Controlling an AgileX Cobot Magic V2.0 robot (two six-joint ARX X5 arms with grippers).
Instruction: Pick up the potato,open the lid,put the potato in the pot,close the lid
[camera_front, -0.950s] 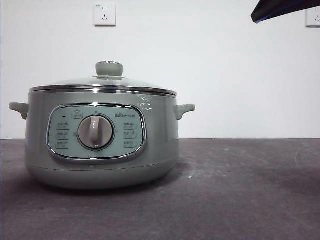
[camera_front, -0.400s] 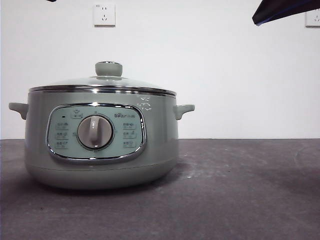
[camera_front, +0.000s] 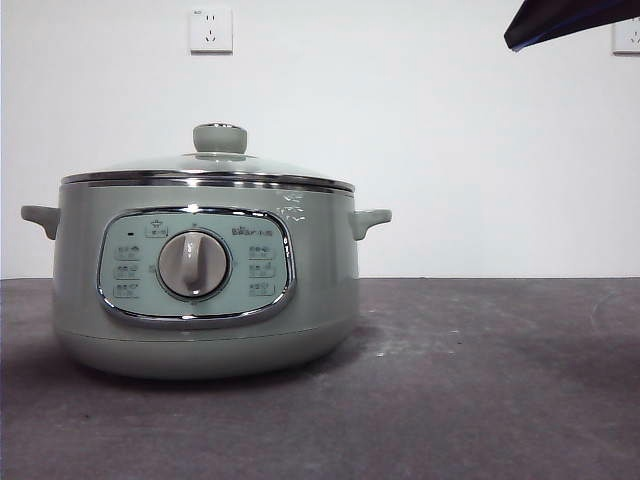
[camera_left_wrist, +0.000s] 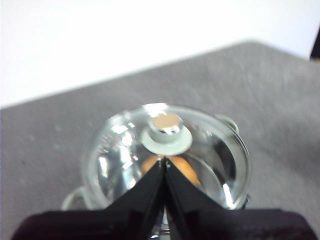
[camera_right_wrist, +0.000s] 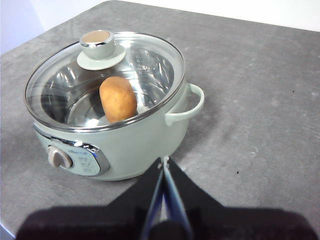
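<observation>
While the grey table (camera_front: 480, 380) carries the pot (camera_front: 205, 290), I see the lid (camera_right_wrist: 107, 75) seated on its rim and the potato (camera_right_wrist: 118, 98) lying inside under the glass. My left claw (camera_left_wrist: 164, 161) and right claw (camera_right_wrist: 164, 161) hang above, both pressed together, empty.

Black arm tip gone from top-left corner; pot (camera_front: 205, 275) view nudged slightly right.
</observation>
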